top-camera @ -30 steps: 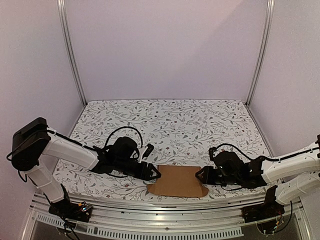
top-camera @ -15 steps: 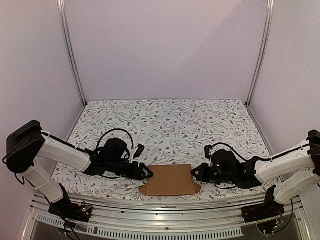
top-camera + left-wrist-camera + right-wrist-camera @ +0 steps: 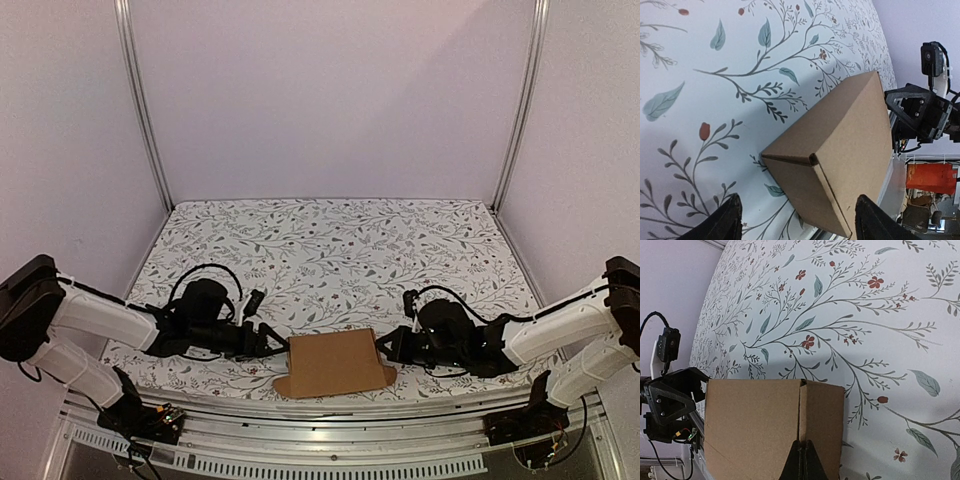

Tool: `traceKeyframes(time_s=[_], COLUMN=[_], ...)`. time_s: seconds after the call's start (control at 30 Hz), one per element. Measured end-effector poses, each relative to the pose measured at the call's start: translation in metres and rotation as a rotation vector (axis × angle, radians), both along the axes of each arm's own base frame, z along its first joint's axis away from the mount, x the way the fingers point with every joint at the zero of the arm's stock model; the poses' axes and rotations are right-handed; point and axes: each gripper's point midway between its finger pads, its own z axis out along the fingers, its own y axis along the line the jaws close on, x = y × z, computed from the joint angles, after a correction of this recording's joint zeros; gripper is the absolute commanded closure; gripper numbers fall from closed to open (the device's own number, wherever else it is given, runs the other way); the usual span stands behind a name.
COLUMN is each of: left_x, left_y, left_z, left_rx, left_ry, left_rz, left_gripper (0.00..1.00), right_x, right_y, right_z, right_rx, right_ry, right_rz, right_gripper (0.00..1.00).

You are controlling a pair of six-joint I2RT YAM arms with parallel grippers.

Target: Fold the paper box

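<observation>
While the paper box [image 3: 333,362] lies on the table [image 3: 330,250] between your two pairs of jaws, apparently folded up, the left jaws stand wide open beside it, empty. The right jaws are shut, tips at its end seam. Next, probably press any loose flap home.

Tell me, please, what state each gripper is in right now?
Left gripper: open, gripping nothing.
Right gripper: closed, tips together against the paper box.

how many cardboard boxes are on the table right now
1: a plain brown cardboard box sits near the front edge of the floral-patterned table, between the left claw and the right claw. No other shows in any view.
</observation>
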Motion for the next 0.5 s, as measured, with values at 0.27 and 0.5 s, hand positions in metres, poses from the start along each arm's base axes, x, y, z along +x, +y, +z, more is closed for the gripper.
traceKeyframes(time_s=[0.27,0.5], left_x=[-0.008,-0.008], left_y=[-0.005,-0.017], left_z=[-0.001,-0.001], left_rx=[-0.099,-0.206], left_ry=[0.080,0.133], left_rz=[0.011,0.017], left_gripper=[0.01,0.00], right_x=[0.001,0.001], right_y=[0.001,-0.002], right_z=[-0.001,-0.002], right_rx=[0.014,0.031], right_ry=[0.006,0.007], right_rz=[-0.011,-0.027], right_gripper=[1.00,1.00])
